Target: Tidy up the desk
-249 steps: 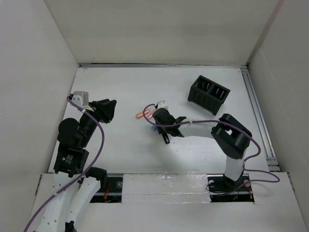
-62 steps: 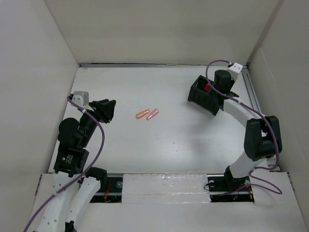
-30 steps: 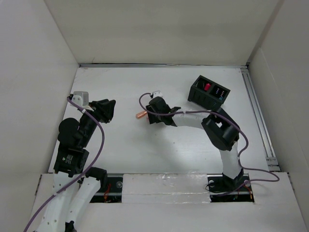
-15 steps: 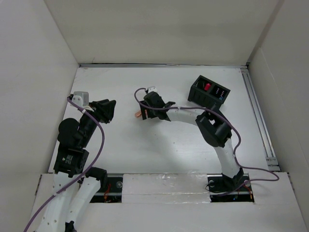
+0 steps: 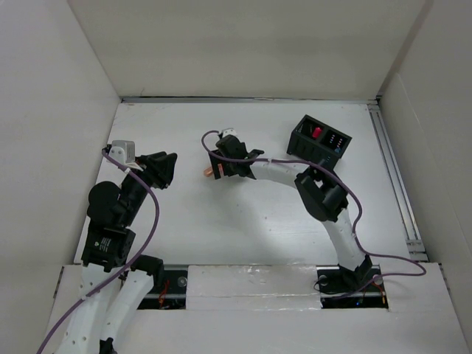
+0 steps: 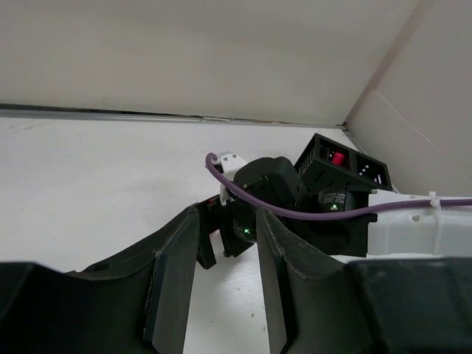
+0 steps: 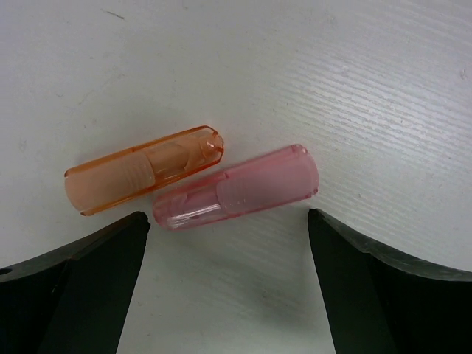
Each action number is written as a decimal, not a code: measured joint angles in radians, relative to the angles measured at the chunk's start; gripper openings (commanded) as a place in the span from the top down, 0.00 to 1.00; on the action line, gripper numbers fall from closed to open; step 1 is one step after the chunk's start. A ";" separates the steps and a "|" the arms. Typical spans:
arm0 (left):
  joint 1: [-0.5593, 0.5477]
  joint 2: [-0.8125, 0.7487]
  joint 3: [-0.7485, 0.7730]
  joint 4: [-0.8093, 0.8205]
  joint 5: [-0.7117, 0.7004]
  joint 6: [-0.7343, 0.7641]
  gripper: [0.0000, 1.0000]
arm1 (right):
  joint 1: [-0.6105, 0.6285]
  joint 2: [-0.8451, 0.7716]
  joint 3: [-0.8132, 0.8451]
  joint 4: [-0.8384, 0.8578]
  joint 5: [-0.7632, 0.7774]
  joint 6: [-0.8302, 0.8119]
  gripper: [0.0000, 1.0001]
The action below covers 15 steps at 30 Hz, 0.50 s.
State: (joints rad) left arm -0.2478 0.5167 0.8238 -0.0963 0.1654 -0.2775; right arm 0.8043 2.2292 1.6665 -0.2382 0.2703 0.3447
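The desk is a flat, matte-white, roughly square tabletop.

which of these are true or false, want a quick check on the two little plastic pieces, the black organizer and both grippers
1. The right gripper hangs open over the orange piece and the pink piece. True.
2. Both pieces lie inside the black organizer. False: they lie on the bare desk, to the organizer's left in the top view.
3. The left gripper holds the pink piece. False: nothing is between its fingers, and it is off at the desk's left side.
4. The organizer is empty. False: a red item shows in one compartment.
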 measured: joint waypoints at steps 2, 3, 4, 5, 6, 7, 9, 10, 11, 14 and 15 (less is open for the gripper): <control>0.000 0.000 0.000 0.000 0.000 0.000 0.67 | -0.006 0.005 0.013 -0.006 -0.016 -0.007 0.06; 0.000 0.000 0.000 0.000 0.000 0.000 0.67 | -0.011 0.005 0.018 -0.008 -0.021 -0.010 0.10; 0.000 0.000 0.000 0.000 0.000 0.000 0.67 | -0.013 0.005 0.023 -0.011 -0.024 -0.012 0.12; 0.000 0.000 0.000 0.000 0.000 0.000 0.67 | -0.017 0.005 0.028 -0.014 -0.026 -0.013 0.14; 0.000 0.000 0.000 0.000 0.000 0.000 0.67 | -0.021 0.005 0.034 -0.016 -0.029 -0.015 0.16; 0.000 0.000 0.000 0.000 0.000 0.000 0.67 | -0.026 0.005 0.039 -0.017 -0.031 -0.016 0.17; 0.000 0.000 0.000 0.000 0.000 0.000 0.67 | -0.033 0.006 0.048 -0.017 -0.032 -0.018 0.16; 0.000 0.000 0.000 0.000 0.000 0.000 0.67 | -0.036 0.008 0.056 -0.019 -0.032 -0.018 0.15; 0.000 0.000 0.000 0.000 0.001 0.000 0.67 | -0.040 0.013 0.069 -0.026 -0.032 -0.021 0.15; 0.000 0.000 0.000 0.000 0.003 0.000 0.67 | -0.048 0.052 0.140 -0.054 -0.035 -0.031 0.15; 0.000 0.000 0.000 0.000 0.003 0.000 0.67 | -0.051 0.068 0.164 -0.060 -0.035 -0.035 0.16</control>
State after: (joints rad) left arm -0.2478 0.5167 0.8238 -0.0963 0.1680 -0.2775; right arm 0.7536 2.2974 1.8301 -0.2977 0.2352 0.3099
